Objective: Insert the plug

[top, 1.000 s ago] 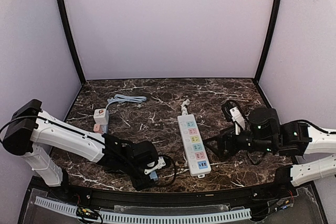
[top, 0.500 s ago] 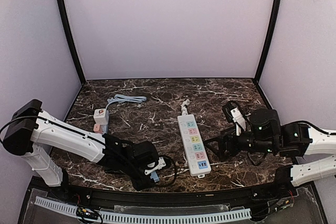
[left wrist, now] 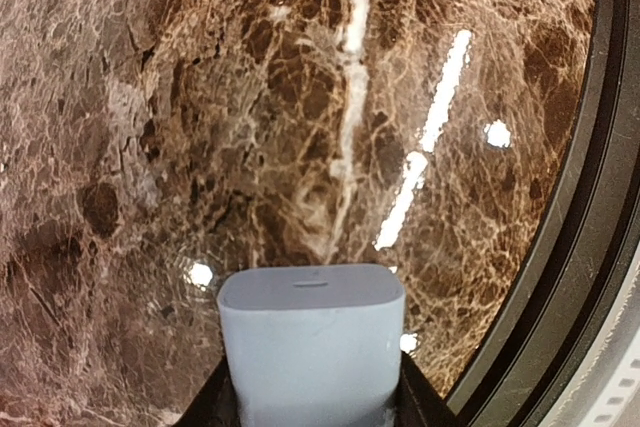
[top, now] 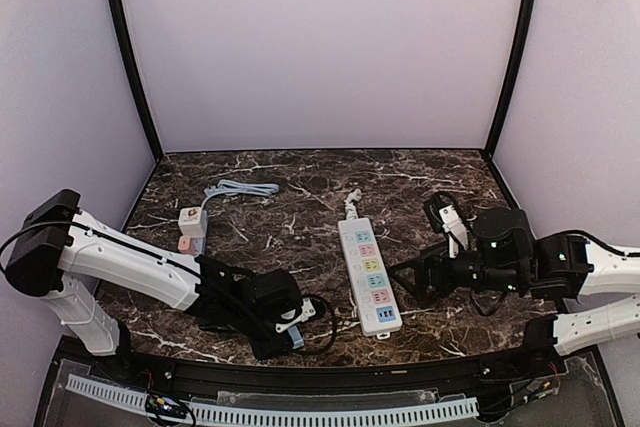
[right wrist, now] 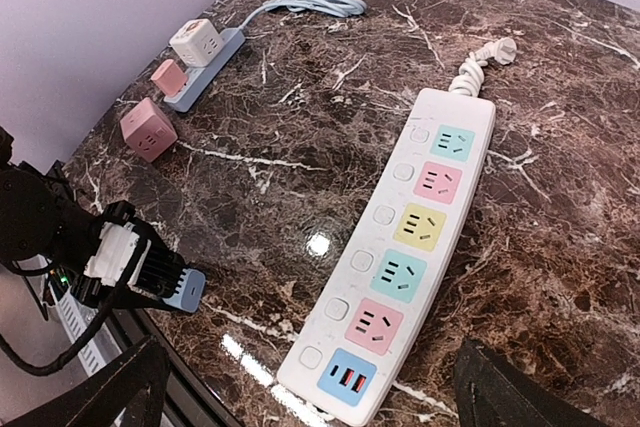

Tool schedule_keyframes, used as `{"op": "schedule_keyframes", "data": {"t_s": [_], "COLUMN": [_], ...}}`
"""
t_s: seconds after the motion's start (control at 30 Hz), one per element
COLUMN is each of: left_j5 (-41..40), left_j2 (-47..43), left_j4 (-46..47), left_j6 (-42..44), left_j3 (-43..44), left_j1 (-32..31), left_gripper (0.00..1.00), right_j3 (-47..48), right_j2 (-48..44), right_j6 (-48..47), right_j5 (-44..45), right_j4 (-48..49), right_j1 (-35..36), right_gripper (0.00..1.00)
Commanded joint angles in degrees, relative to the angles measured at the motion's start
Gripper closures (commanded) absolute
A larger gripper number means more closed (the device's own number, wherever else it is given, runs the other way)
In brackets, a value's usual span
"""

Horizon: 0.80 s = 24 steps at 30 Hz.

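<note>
The overhead view is the only one that takes in the whole rig: the brown marble-look table (top: pixel 300 207) with white veins and both arms reaching in from the near edge. It can't show much of what the left gripper (top: pixel 290 332) has, since the thing is just a pale speck there. The right wrist view fills in the most detail. The power strip (right wrist: pixel 405 247) is a long white plastic bar with rounded corners, lying flat mid-table. It has a row of coloured socket faces (teal, pink, yellow, teal, pink), a blue USB panel at the near end, and a round button beside each one. Its short white cord curls away at the far end.

The right gripper (top: pixel 398 282) is spread as wide as it goes, with nothing in it. It hangs just to the right of the strip's near half, and its two dark fingers (right wrist: pixel 100 387) frame the bottom corners of its own camera.

The left gripper is clamped on the plug (left wrist: pixel 312 347) — a smooth, pale blue-grey block with rounded edges and a thin slot on its face. Its black jaws squeeze it from both sides. It sits low over the marble by the table's front rim, left of the strip's near end and clear of it. Whether it touches the tabletop, I can't tell.

Smaller stuff at the far left: a pale blue cable (right wrist: pixel 305 2), a white cube adapter (right wrist: pixel 196 42) and a loose pink cube (right wrist: pixel 148 129).
</note>
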Motion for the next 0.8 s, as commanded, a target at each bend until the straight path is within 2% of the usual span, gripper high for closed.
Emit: {"op": "schedule_keyframes", "data": {"t_s": [0.0,0.3,0.43,0.77], "left_j5": [0.1,-1.9,-3.0,-9.3], "left_j2": [-1.2,-3.2,-3.5,-2.3], "left_j4": [-1.0,2.6,4.7,16.8], "left_j6": [-0.1,0.4,0.6,4.3], "left_j3": [-0.1,1.5,3.4,4.0], "left_j1": [-0.3,-1.1,-1.9,-2.2], "left_gripper": [0.71,0.83,0.97,0.99], "right_j3": [-0.3,-0.7,-1.1,0.3], "right_j2": [0.9,1.5,-0.4,-0.8], "right_j6": [3.4,11.3,11.3,9.0], "right_j5": [3.1,5.5,5.5,-1.5], "right_j4": [1.5,1.2,1.2,1.8], "right_j1": [-0.3,-2.2,-2.6,-3.9], "right_gripper": [0.01,0.01,0.01,0.01]}}
